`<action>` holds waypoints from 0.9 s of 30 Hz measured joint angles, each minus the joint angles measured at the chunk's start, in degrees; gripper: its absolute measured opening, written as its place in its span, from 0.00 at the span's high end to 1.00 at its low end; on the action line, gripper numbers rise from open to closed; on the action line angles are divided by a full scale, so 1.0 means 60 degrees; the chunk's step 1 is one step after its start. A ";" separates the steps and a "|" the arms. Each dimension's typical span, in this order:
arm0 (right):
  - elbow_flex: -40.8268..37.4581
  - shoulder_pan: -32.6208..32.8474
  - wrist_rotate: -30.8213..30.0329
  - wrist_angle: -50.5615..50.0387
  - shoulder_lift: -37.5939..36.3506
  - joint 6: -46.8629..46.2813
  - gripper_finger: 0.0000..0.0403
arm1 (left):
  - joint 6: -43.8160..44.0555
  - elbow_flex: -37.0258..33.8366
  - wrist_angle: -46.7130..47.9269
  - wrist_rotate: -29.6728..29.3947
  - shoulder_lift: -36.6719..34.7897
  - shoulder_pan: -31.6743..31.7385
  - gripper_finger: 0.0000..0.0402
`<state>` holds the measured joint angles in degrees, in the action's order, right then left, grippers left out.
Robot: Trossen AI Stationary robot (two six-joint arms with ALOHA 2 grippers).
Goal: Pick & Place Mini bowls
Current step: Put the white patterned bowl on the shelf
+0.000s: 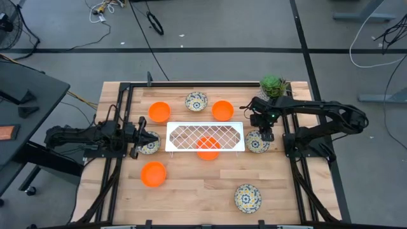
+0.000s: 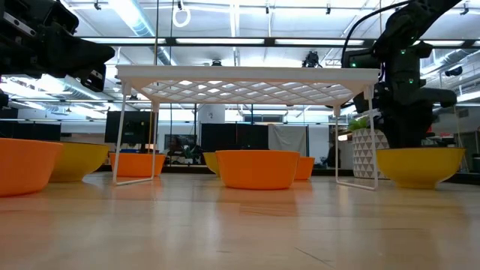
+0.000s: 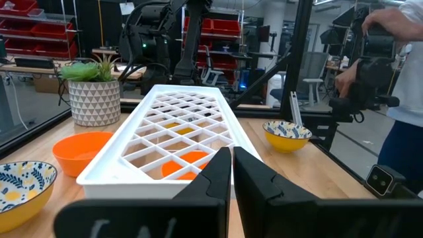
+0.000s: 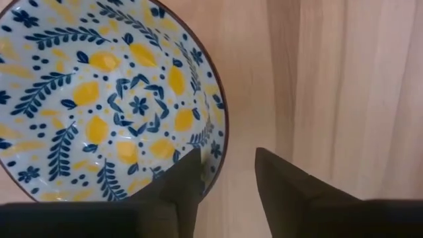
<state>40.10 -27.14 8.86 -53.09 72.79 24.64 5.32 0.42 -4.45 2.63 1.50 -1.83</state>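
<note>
Two robot arms over a wooden worktop scattered with mini bowls around a white lattice rack.

The rack stands mid-worktop with one orange bowl beneath it. Behind the rack sit two orange bowls and one patterned bowl; in front, another orange bowl and a patterned one. A potted plant stands at the back, right of the rack. The right hand, fingers parted, straddles the rim of the patterned bowl just right of the rack. The left hand, fingers shut and empty, hovers by the patterned bowl at the rack's left end.
</note>
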 joint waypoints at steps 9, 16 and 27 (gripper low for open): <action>0.0004 0.0004 -0.0002 -0.0001 0.0000 0.0004 0.78 | 0.0000 -0.0002 -0.0002 0.0000 -0.0003 -0.0002 0.94; 0.0013 0.0000 0.0005 0.0009 0.0000 0.0000 0.91 | 0.0000 0.0001 -0.0001 -0.0001 -0.0001 -0.0001 0.94; 0.0061 0.0000 0.0255 -0.0101 -0.0011 0.0072 0.99 | -0.0003 -0.0002 -0.0001 -0.0003 -0.0004 0.0000 0.94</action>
<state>40.46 -27.14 10.39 -53.70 72.73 25.07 5.31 0.40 -4.45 2.62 1.48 -1.83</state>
